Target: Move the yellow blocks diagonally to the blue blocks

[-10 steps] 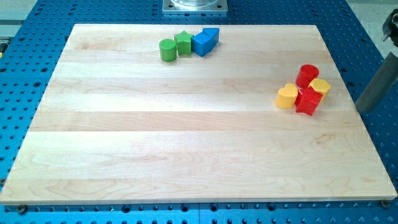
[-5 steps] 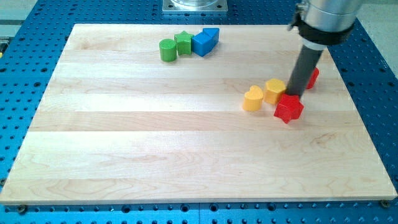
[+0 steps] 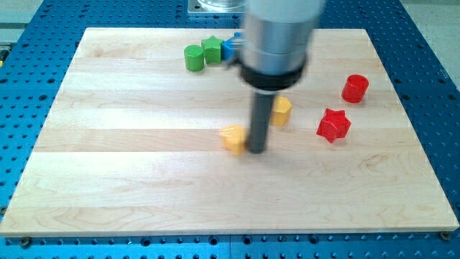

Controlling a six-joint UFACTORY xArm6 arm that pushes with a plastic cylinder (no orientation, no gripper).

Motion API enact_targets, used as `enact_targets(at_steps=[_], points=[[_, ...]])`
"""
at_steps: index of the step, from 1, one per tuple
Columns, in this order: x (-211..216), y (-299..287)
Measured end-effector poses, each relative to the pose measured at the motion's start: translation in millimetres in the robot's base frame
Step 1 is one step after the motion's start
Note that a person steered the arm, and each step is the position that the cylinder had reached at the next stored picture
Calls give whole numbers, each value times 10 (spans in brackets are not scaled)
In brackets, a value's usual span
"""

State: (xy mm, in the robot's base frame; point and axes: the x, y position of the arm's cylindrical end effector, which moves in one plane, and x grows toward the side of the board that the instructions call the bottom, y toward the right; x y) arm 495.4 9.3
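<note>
My tip (image 3: 256, 151) rests on the board near its middle, touching the right side of a yellow heart block (image 3: 232, 139). A second yellow block (image 3: 281, 111) sits just to the upper right of the rod. The blue block (image 3: 230, 48) lies at the view's top, mostly hidden behind the arm. It sits next to a green star block (image 3: 211, 50) and a green cylinder (image 3: 193, 57).
A red star block (image 3: 333, 125) and a red cylinder (image 3: 355, 88) stand at the view's right. The wooden board (image 3: 144, 180) lies on a blue perforated table. The arm's wide body (image 3: 277, 36) covers part of the board's top middle.
The rod swept left from the view's right edge, pushing both yellow blocks left out of the red cluster. The heart went furthest left. The red star shifted slightly left.
</note>
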Motion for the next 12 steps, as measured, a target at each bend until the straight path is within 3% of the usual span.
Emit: enact_targets(at_steps=[1, 2, 5, 6, 7, 8, 10, 11, 12], points=[[-84, 668], [-570, 854], [-916, 776], [-1372, 817], [-922, 142], [-252, -84], [-917, 61], [-680, -422], [-384, -486]])
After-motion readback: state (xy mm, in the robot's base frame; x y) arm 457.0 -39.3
